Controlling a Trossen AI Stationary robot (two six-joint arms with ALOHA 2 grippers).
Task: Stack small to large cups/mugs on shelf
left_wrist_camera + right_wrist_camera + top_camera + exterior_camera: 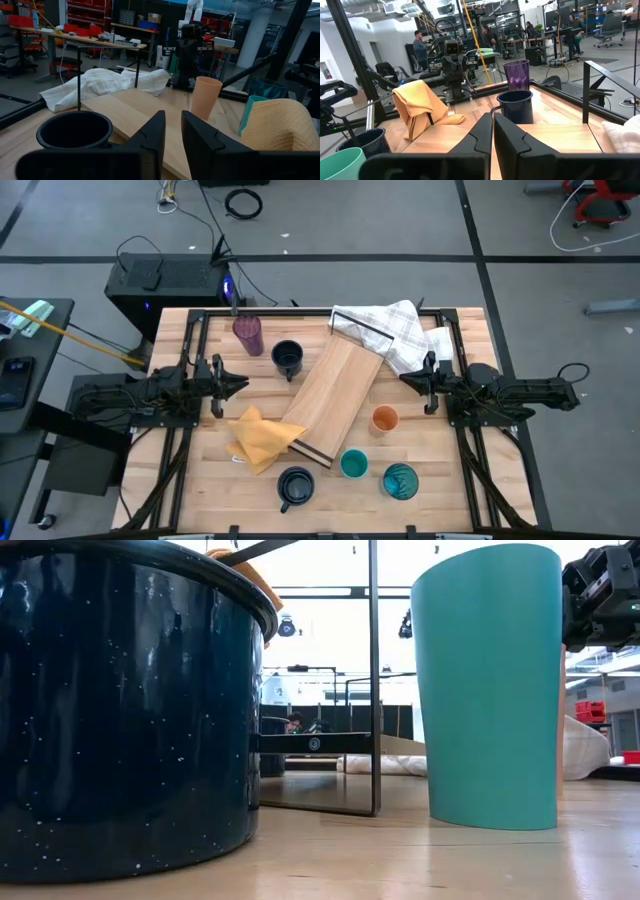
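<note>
The shelf (pixel 332 400) lies flat in the middle of the table, and its long axis runs diagonally: one dark end strip points toward the white checked towel (pixel 400 330) at the far side, the other toward the yellow cloth (pixel 262 440) at the near side. You can use this axis as your line for the row of cups.

Nothing stands on the shelf yet, so I judge you are at the first pick. Both arms wait at the table edges. The left gripper (pixel 240 383) has its fingers nearly together with a narrow gap and holds nothing; the right gripper (pixel 405 378) has its fingers together and is also empty. You must open the jaws before you come down on any cup.

The purple tumbler (pixel 248 334) and one navy mug (pixel 288 359) stand beside the far half of the shelf, near the left arm. The patterned tumbler (pixel 401 480), the second navy mug (pixel 295 486), the teal cup (pixel 353 464) and the orange cup (pixel 385 419) stand by its near end.

Take the orange cup first with the right arm, gripping its rim from above, and place it close to one end strip.
</note>
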